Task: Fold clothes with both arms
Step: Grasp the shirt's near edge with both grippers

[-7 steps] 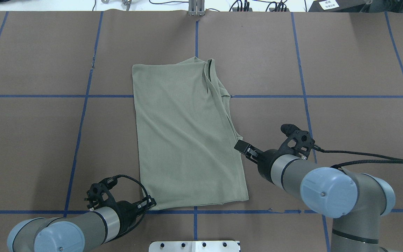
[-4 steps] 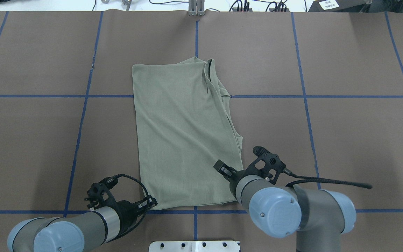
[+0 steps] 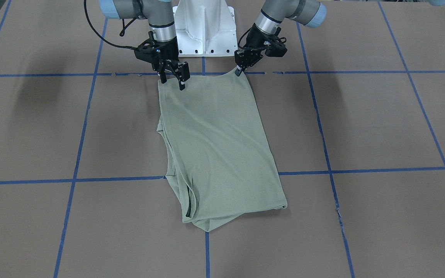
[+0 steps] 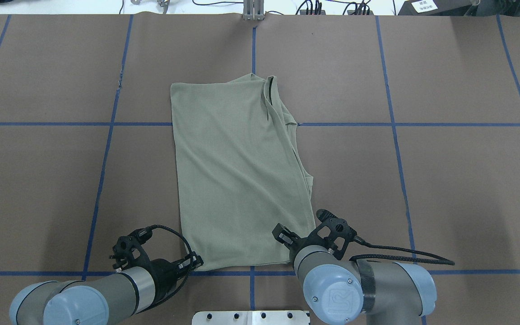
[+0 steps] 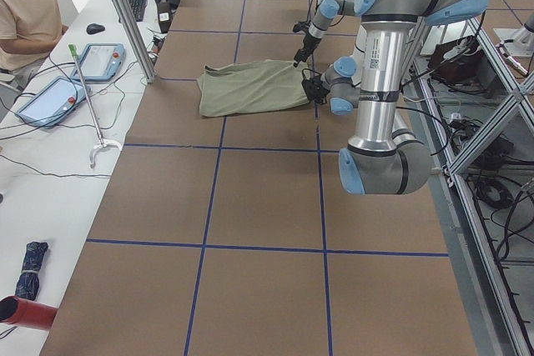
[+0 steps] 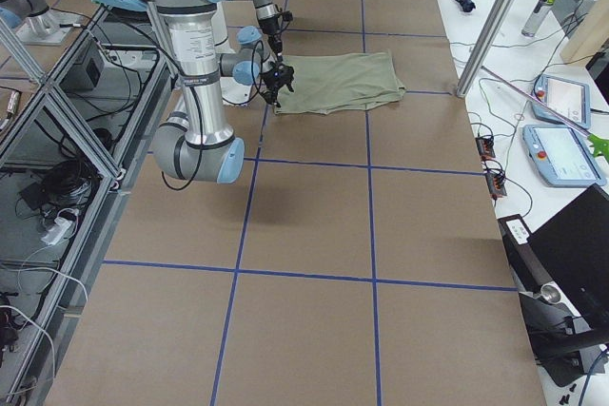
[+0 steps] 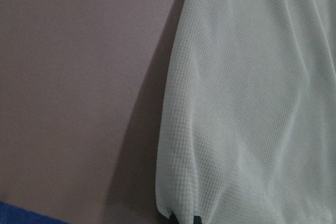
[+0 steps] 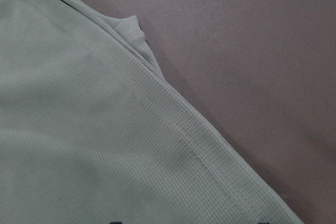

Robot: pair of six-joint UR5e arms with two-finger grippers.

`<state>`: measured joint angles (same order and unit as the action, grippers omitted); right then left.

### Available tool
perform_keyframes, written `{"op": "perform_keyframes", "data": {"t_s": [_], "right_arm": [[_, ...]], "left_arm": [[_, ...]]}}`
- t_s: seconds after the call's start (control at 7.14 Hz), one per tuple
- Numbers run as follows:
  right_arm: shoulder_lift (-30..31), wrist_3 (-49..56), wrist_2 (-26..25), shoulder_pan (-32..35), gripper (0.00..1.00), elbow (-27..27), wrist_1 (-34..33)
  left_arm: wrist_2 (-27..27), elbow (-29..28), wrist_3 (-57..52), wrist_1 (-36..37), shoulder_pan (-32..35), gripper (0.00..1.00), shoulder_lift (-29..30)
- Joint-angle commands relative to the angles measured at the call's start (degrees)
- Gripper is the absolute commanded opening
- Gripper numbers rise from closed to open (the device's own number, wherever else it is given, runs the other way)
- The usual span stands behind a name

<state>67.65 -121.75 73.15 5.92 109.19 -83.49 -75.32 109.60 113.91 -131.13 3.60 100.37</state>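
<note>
Sage-green knit shirt [image 4: 237, 180] lies flat mid-table on the brown paper-covered table with blue tape grid [image 4: 445, 180]. It is already folded lengthwise into a tall rectangle, with the collar end at 12 o'clock and the hem at 6 o'clock, nearest the robot. Extra layers peek out along the 3 o'clock edge.

Black two-finger left gripper [image 3: 239, 69] sits at the shirt's 7 o'clock hem corner. Its fingers are pressed together on the cloth, and that corner looks pinched and a little raised in the left wrist view.

Black two-finger right gripper [image 3: 173, 80] is at the 5 o'clock hem corner. Its fingers are spread apart over the hem with nothing in them.

Handling, as a judgement:
- The shirt is light, soft and limp, with no stiffness, so it will sag between two hold points.
- The fine knit should give decent friction and is not fragile, but it is stretchy.
- It is stacked in layers, so the pinch must catch every layer or the lower ones will stay on the table.
- The best hold is the two hem corners, right at the stitched edge, lifted evenly toward 12 o'clock.
- The risk is a shallow right-side pinch, which would leave the fold skewed.
</note>
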Motion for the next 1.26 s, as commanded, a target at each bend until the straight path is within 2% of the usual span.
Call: {"op": "perform_keyframes", "data": {"t_s": [0.0, 0.14, 0.42, 0.7, 1.12], "right_arm": [[-0.33, -0.15, -0.29, -0.12, 0.86, -0.29, 0.0], [-1.11, -1.02, -0.9, -0.12, 0.8, -1.34, 0.0], [-2.0, -2.51, -1.08, -0.12, 0.56, -2.66, 0.0], [-2.52, -3.93, -1.52, -0.12, 0.0, -2.67, 0.0], [-2.53, -3.84, -1.7, 0.32, 0.0, -0.57, -0.18]], "left_arm": [[0.0, 0.0, 0.0, 0.0, 0.0, 0.0, 0.0], [-0.09, 0.0, 0.0, 0.0, 0.0, 0.0, 0.0], [0.0, 0.0, 0.0, 0.0, 0.09, 0.0, 0.0], [0.0, 0.18, 0.0, -0.09, 0.0, 0.0, 0.0], [-0.09, 0.18, -0.09, 0.0, 0.0, 0.0, 0.0]]}}
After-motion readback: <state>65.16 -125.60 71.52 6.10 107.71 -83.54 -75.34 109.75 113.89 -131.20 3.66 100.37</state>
